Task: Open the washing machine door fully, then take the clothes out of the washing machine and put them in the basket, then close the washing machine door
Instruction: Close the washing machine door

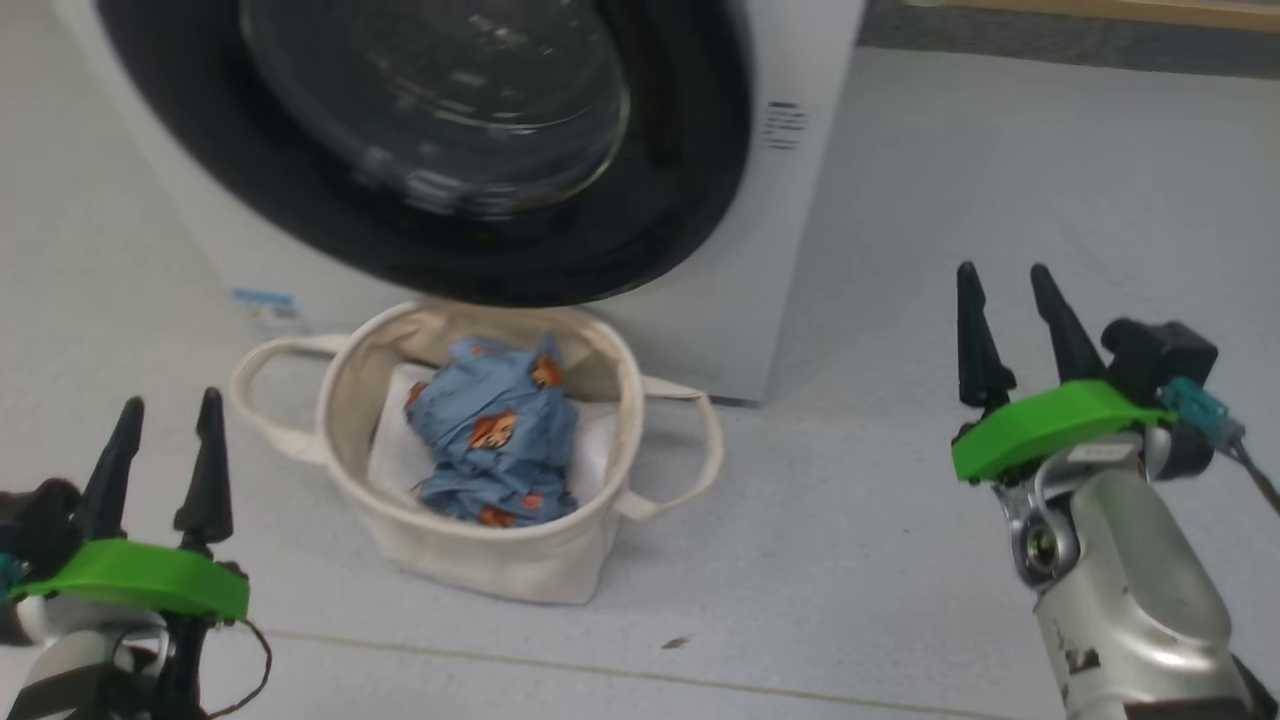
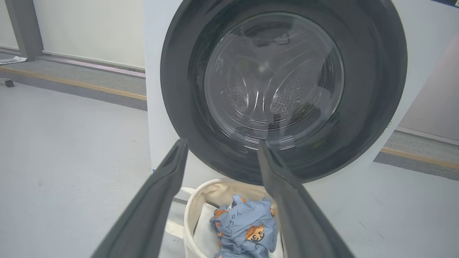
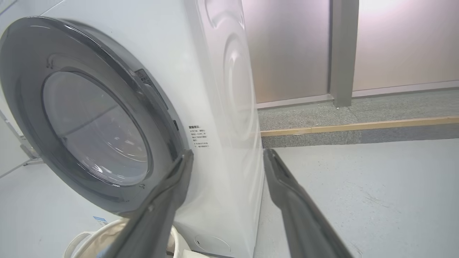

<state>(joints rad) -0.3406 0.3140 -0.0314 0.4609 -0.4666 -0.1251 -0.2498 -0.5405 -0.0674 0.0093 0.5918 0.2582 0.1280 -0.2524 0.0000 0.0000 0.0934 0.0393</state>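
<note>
From the head view I find the washing machine door [image 1: 640, 230] lying flat against the front of the washing machine [image 1: 720, 330], its black rim and glass window facing me. I cannot confirm from here whether the latch has caught. Through the glass in the left wrist view I can make out the perforated drum; its contents are too blurred by reflections to tell.

The basket [image 1: 480, 565] stands upright on the floor [image 1: 900, 560], just in front of the machine and below the lower edge of the door. The clothes [image 1: 495, 440] lie bunched inside it, resting on the white sheet [image 1: 395, 445] that lines it. They sit below the rim, with no part hanging over. Both loop handles stick out to the sides.

The left gripper [image 1: 172, 397] hangs at the lower left, near the basket's left handle but clear of it. Its fingers are spread apart and hold nothing. The right gripper [image 1: 1003, 266] is well to the right of the basket and apart from the machine's front right corner. Its fingers are likewise parted and empty. In the right wrist view they point at that corner without touching it.

A blue label sticker [image 1: 265, 300] sits low on the machine's front, left of the basket. A small dark speck [image 1: 676, 642] lies on the floor in front of the basket.
</note>
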